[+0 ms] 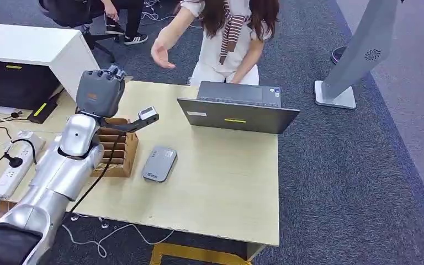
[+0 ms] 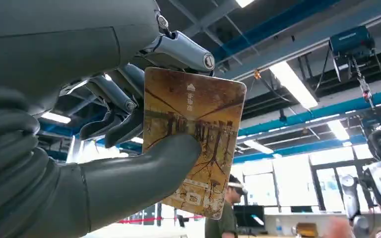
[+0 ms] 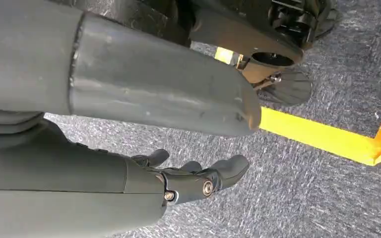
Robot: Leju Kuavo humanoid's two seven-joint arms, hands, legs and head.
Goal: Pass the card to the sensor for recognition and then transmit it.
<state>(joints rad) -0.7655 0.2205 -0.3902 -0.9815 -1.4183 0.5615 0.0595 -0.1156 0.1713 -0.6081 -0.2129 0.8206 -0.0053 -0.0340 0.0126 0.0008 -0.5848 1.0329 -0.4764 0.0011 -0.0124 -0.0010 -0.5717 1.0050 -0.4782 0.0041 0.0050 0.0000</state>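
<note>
Head view: the left hand [image 1: 100,91] is raised above the far left part of the wooden worktop [image 1: 221,182], its back toward the camera, so the grasp itself is hidden here. Below and just beside the arm stands a slotted wooden rack [image 1: 118,152]; to its right a grey sensor [image 1: 159,163] lies flat on the worktop, apart from the rack. A dark laptop [image 1: 237,107] stands open at the far edge, its lid toward the camera. Behind the worktop a person [image 1: 226,33] in a light top leans forward, with one open hand [image 1: 163,55] reaching out toward the raised robot hand without touching it. A white power strip [image 1: 11,165] with a black cable lies on the lower surface at left, and a grey stand [image 1: 348,66] rests on the carpet at right. Left wrist view: the left hand [image 2: 129,124] pinches the card [image 2: 198,124], with the thick thumb [image 2: 144,168] pressed on its printed face and the darker fingers [image 2: 119,106] curled behind it; the card, brown and yellow with a drawn scene, is held up in the air against ceiling lights. Right wrist view: the right hand [image 3: 144,148] hangs over grey carpet [image 3: 297,198], holding nothing, its thumb and fingers apart, beside a yellow floor line [image 3: 317,136].
</note>
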